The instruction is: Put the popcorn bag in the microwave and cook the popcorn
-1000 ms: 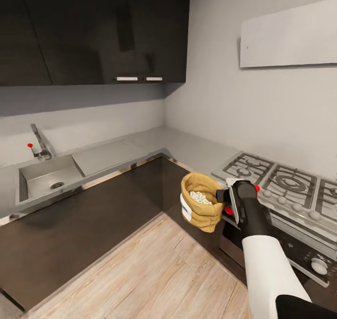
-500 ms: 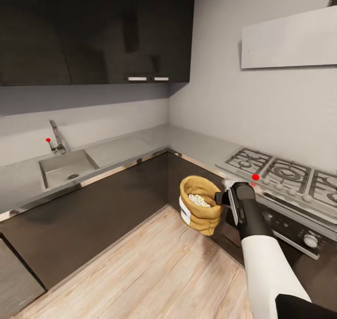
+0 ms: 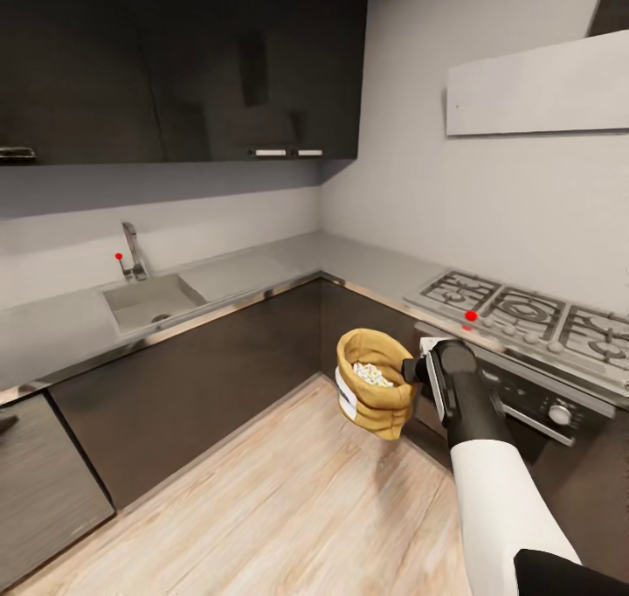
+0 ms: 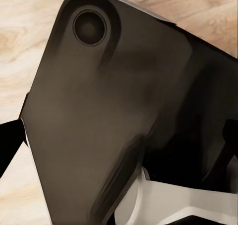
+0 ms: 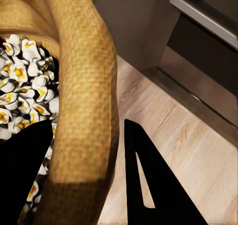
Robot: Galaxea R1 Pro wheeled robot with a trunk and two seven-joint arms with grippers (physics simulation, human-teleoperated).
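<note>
While gripping the popcorn bag rim — right hand, outstretched, level.

No readable text anywhere here. The mustard-tan fabric popcorn bag, pinched at its rolled rim by the right gripper, carries a white label band on the side away from the gripper, but whatever print is on it is too blurred and small to read.
</note>
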